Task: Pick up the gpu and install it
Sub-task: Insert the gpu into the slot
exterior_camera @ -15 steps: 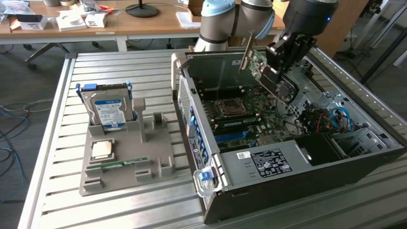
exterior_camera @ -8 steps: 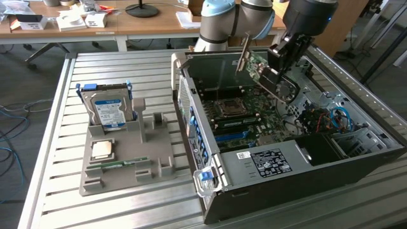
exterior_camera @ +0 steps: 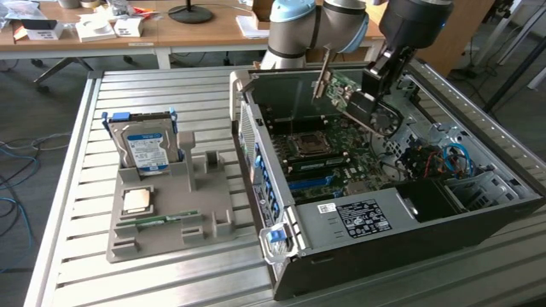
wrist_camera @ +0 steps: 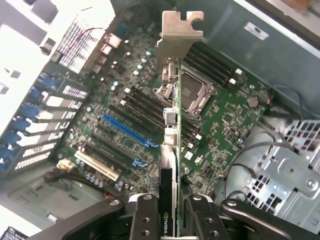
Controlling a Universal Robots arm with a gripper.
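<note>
Holding: your gripper is partly closed on the gpu, hanging above the motherboard.
Risk: any tilt and you could miss the blue slot, jamming the bracket.

Bright even light; glare whitens the case

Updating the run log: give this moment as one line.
fingers: shut on thin black-and-green gpu card | card: tilted above green motherboard, open grey computer case | not seated
</note>
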